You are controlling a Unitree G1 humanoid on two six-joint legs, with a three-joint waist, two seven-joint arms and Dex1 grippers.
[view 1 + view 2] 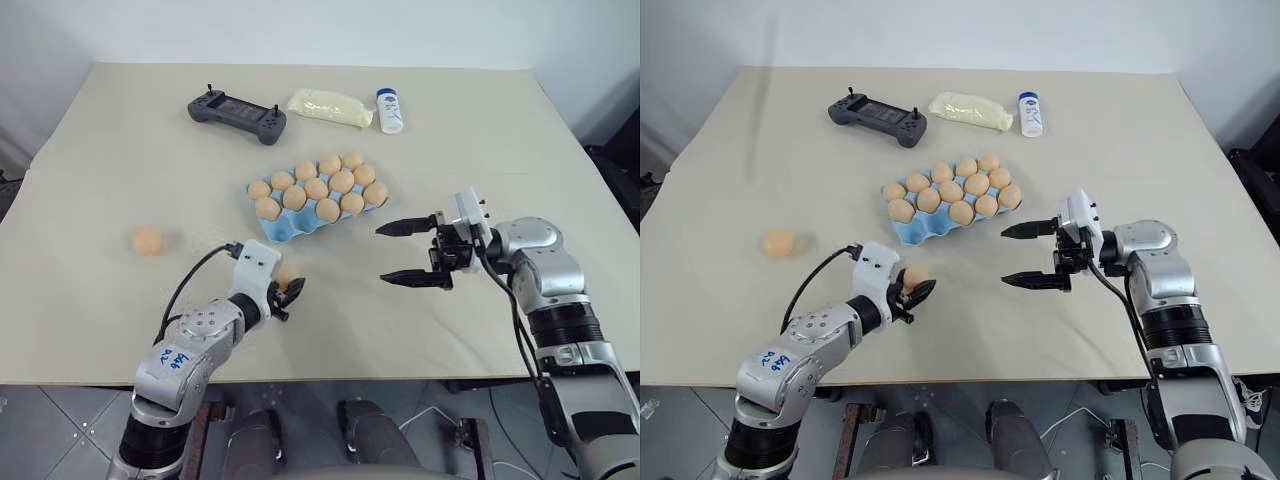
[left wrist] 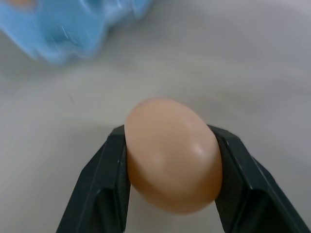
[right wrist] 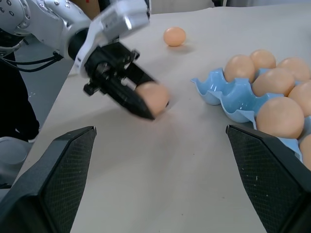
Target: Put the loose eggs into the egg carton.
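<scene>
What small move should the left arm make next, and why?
Probably lift the left pincer and carry its egg toward the egg carton. Its fingers are shut on the egg low over the table, and the carton's near corner cup looks empty. Another loose egg waits farther left.

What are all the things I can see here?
Egg carton: one, light blue, middle of the table, mostly filled with eggs.
Loose egg: one, orange-tan, on the table, left of the carton.
Held egg: one, orange-tan, in the left gripper.
Controller: one, dark grey, far side.
Bag: one, pale yellow, beside the controller.
Bottle: one, white, lying beside the bag.
Table: one, beige.
Left gripper: black, shut on the egg.
Right gripper: black, open.
</scene>
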